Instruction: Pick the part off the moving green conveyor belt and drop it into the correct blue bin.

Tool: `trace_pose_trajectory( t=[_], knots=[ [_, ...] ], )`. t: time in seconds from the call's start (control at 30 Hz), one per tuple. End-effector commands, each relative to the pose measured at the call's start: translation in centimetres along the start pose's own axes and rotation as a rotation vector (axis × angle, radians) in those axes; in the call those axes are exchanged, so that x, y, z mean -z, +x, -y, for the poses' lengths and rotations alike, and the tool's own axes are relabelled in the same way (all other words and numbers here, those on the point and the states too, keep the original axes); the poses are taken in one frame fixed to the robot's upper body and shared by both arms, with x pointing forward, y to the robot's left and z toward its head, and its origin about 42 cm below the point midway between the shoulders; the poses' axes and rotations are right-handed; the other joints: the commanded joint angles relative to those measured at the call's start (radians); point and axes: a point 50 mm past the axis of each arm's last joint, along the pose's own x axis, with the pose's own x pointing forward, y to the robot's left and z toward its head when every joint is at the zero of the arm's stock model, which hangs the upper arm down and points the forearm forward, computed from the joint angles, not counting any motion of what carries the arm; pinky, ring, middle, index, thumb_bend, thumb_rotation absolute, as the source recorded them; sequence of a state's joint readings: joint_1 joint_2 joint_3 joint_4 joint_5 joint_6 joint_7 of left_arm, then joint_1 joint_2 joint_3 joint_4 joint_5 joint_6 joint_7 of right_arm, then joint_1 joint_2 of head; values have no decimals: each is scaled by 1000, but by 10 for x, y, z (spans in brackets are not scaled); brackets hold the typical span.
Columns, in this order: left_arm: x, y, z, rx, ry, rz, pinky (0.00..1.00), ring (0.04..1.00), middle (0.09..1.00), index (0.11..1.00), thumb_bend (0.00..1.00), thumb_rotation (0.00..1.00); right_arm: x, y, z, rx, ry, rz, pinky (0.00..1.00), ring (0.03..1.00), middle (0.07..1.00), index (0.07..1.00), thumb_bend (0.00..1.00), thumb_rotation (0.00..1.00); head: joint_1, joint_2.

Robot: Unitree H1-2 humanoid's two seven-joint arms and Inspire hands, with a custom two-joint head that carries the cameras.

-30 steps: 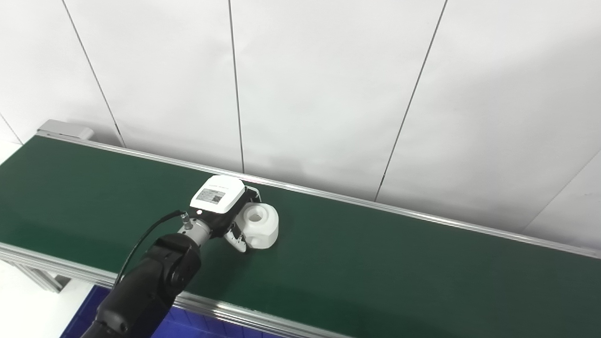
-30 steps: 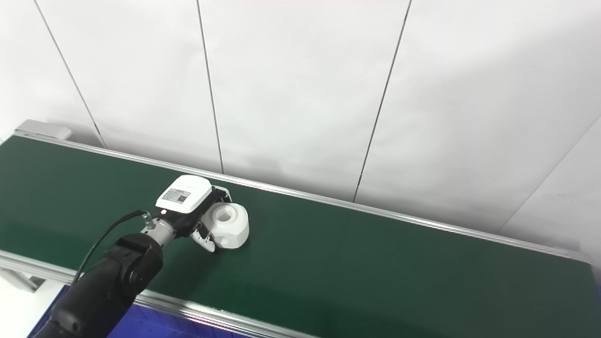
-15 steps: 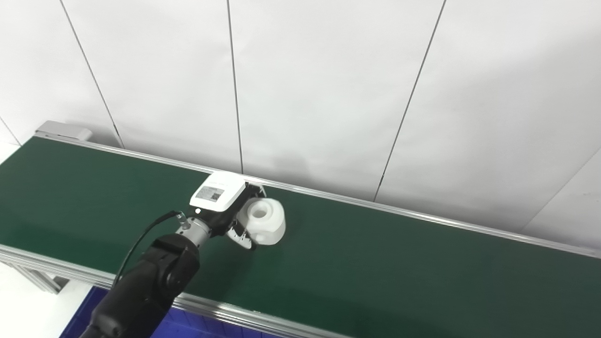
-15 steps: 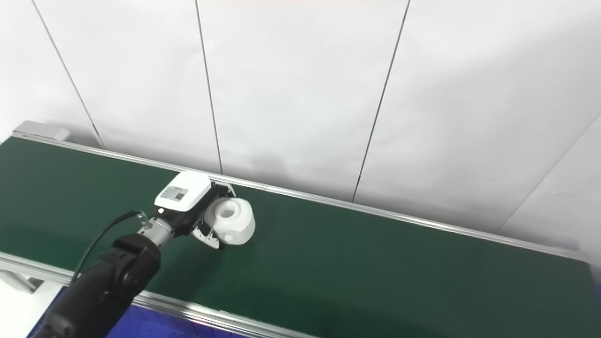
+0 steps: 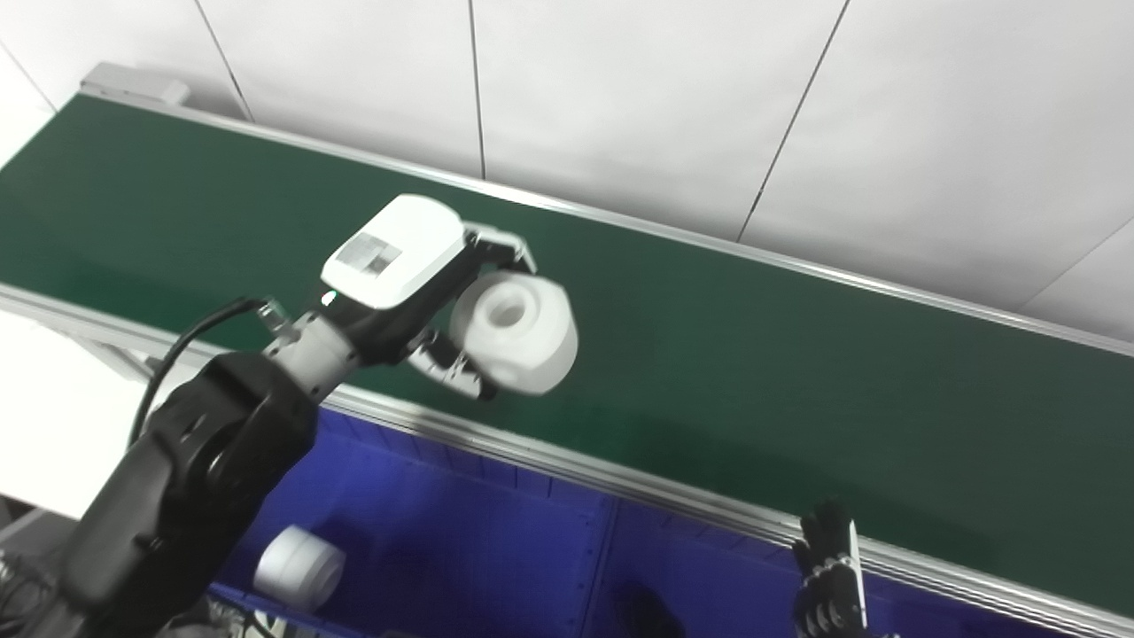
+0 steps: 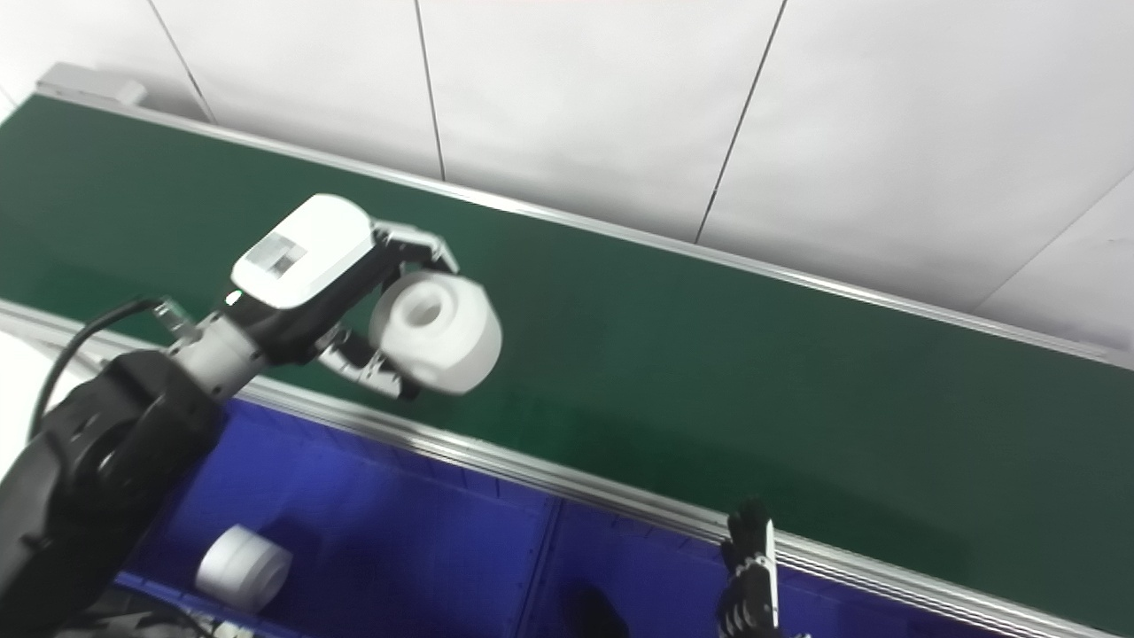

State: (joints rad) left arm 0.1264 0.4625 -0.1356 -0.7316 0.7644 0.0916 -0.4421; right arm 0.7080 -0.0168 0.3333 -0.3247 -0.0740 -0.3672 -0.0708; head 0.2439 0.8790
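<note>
- Left eye view shows the left robot hand (image 5: pixel 416 292) raised above the near side of the green conveyor belt (image 5: pixel 797 354), its arm coming in from the bottom left.
- Its fingers (image 5: pixel 500 248) curl over the far side of the white part (image 5: pixel 518 332) and its thumb presses in from below, so the left robot hand is closed around the part and carries it.
- The white part is a short, thick cylinder with a round hole in its upper face; it is clear of the belt, held in the air over the belt's near edge.
- A silver rail (image 5: pixel 620 478) runs along the near edge of the belt, and another runs along the far edge beside the white panelled wall (image 5: pixel 620 97).
- Below the near rail lies the left blue bin (image 5: pixel 461 540), with a low divider separating it from a right blue bin (image 5: pixel 709 576) beside it.
- A second white cylinder (image 5: pixel 297 567) lies on its side in the left blue bin, near its front left corner.
- The right robot hand (image 5: pixel 828 567) shows only as dark fingers pointing upward at the bottom edge, in front of the right blue bin and just below the rail; I cannot tell how far open it is, and nothing is seen in it.
- A black cable (image 5: pixel 190 332) loops from the left wrist back along the forearm.
</note>
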Motion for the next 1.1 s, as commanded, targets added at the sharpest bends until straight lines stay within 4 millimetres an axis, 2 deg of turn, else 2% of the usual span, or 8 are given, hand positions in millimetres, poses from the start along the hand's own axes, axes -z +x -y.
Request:
trace_pose_trajectory(
  t=[0.0, 0.33, 0.57, 0.73, 0.77, 0.83, 0.87, 1.07],
  knots=[
    [-15, -20, -7, 0, 7, 53, 313, 378, 495, 544, 496, 0, -10, -2, -2, -5, 22, 12, 1000, 1000, 1000, 1000, 801, 1000, 2, 5],
    [-25, -66, 42, 208, -41, -16, 365, 396, 506, 527, 498, 0, -12, 0, -1, -21, 32, -18, 1000, 1000, 1000, 1000, 859, 1000, 16, 2],
    [-6, -68, 85, 257, -33, -27, 358, 388, 503, 528, 498, 0, -11, 1, -5, -25, 50, -28, 1000, 1000, 1000, 1000, 869, 1000, -10, -7],
    [-2, -65, 97, 314, 26, -36, 385, 403, 510, 522, 499, 0, -10, 0, -7, -20, 43, -25, 1000, 1000, 1000, 1000, 869, 1000, -32, -6],
    [-2, -64, 96, 325, 53, -37, 437, 483, 565, 509, 511, 30, -11, 0, -8, -18, 45, -24, 1000, 1000, 1000, 1000, 871, 999, -33, -6],
    [-5, -65, 92, 361, 111, -44, 584, 642, 702, 658, 831, 296, -12, 0, -8, -16, 48, -23, 1000, 1000, 1000, 1000, 876, 994, -37, -2],
    [-7, -66, 91, 375, 136, -47, 641, 696, 748, 699, 881, 396, -12, -1, -8, -16, 49, -23, 1000, 1000, 1000, 1000, 876, 992, -41, 0],
    [-25, -75, 82, 370, 188, -74, 883, 894, 919, 843, 920, 688, -14, -2, -8, -9, 53, -18, 1000, 1000, 1000, 1000, 873, 970, -51, 7]
  ],
)
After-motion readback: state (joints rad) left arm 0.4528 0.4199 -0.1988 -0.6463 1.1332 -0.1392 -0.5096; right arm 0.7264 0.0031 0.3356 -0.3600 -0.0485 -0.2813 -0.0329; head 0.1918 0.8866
